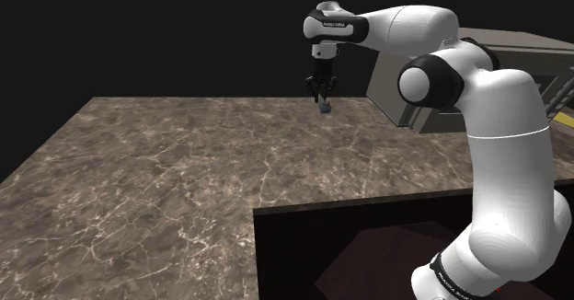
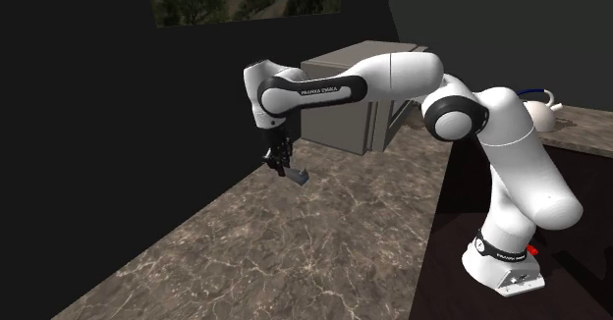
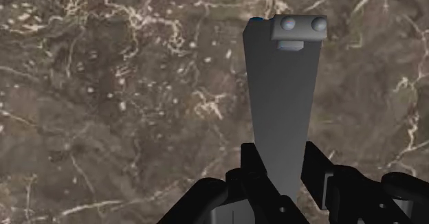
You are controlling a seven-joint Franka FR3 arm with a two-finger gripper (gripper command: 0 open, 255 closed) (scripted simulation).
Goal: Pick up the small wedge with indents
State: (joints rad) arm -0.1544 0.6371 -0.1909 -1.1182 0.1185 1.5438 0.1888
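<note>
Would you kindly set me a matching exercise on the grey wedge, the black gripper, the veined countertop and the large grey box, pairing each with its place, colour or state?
Things:
1. grey tapered wedge
2. black two-finger gripper
3. marble-patterned countertop
4. large grey box

Place, colour or state:
A. stands on the counter behind the arm
B. shut on a thing
C. clasped between two fingers
D. brown with pale veins

Pairs: 1-C, 2-B, 3-D, 4-A.

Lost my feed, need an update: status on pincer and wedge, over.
Pincer shut on grey wedge. Wedge hangs over marble counter. Nothing blocking it.
</note>
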